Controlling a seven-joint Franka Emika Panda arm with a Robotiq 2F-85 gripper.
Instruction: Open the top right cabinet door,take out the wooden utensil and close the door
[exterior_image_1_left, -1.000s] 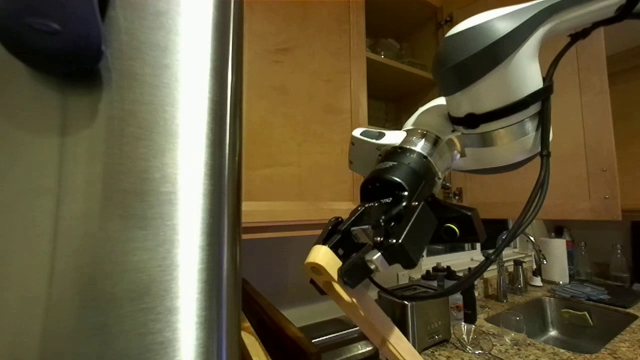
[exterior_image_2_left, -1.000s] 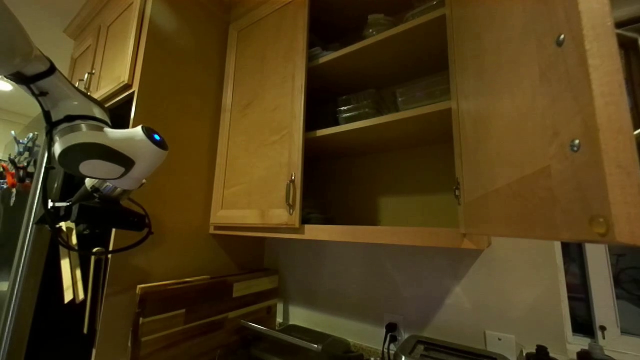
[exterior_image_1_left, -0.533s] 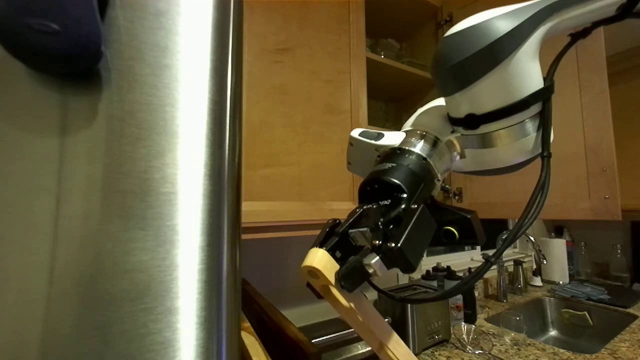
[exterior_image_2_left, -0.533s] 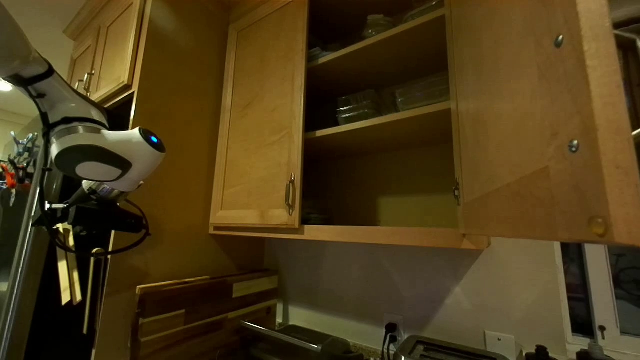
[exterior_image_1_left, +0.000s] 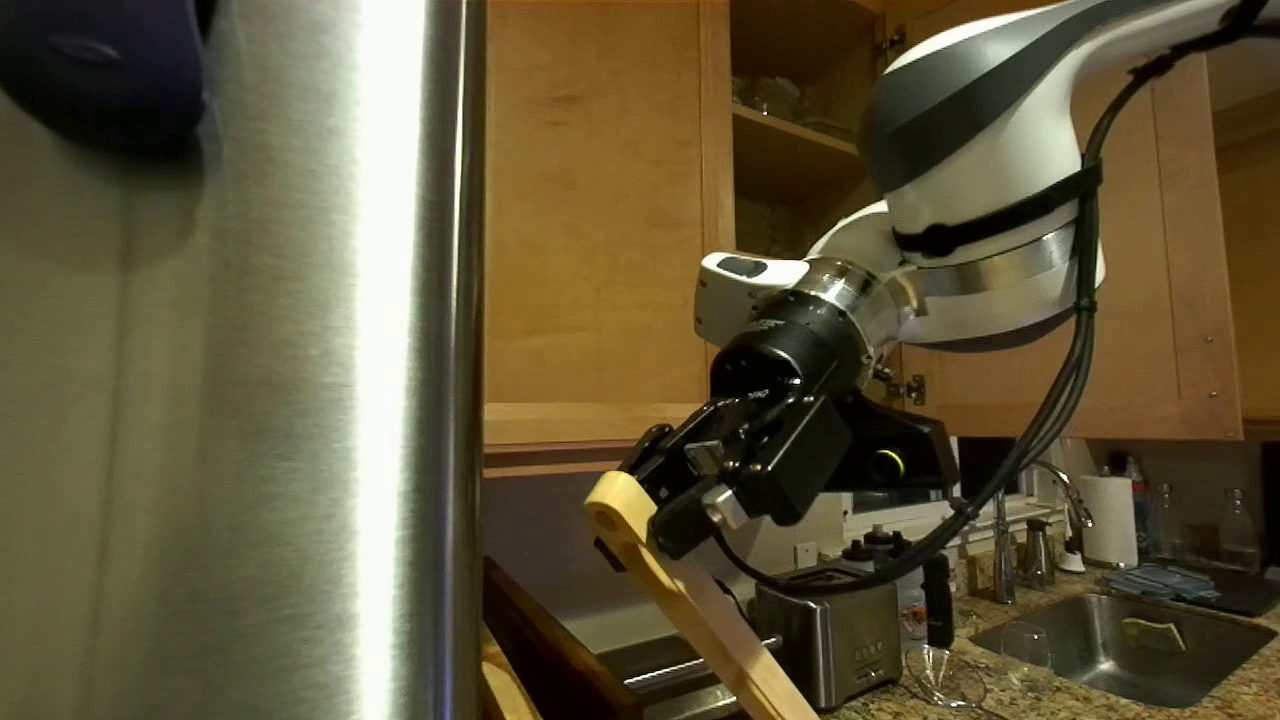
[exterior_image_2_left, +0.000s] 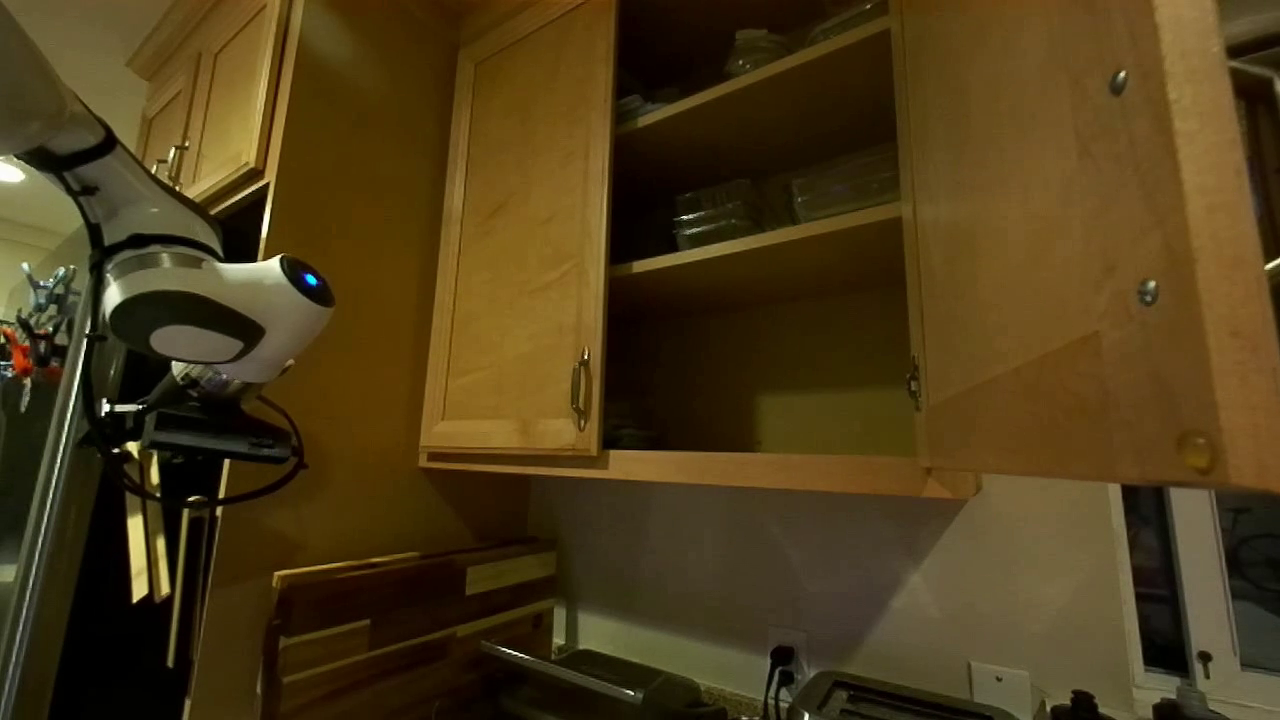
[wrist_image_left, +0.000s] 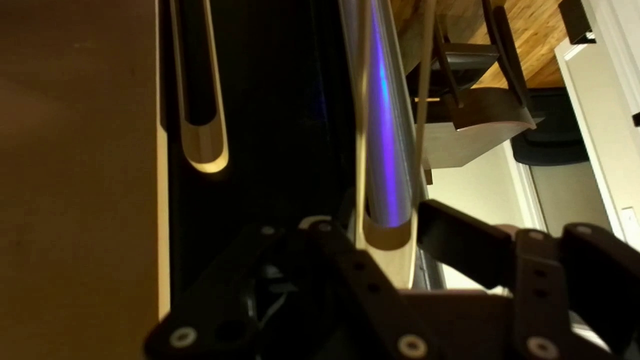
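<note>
Wooden and pale, the utensil (exterior_image_1_left: 702, 615), clasped near its upper end by the jaws, slants down left of the toaster (exterior_image_1_left: 852, 645) in an exterior view; above and right of the toaster, the top right cabinet door (exterior_image_1_left: 1135, 350) stands open.

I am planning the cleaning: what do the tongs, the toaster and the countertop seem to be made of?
Tongs: pale wood, apparently matte, by the even tan colour without glare.
Toaster: probably stainless steel, satin, by its soft grey sheen.
Countertop: perhaps polished granite, by its mottled speckles; laminate is possible too.
</note>
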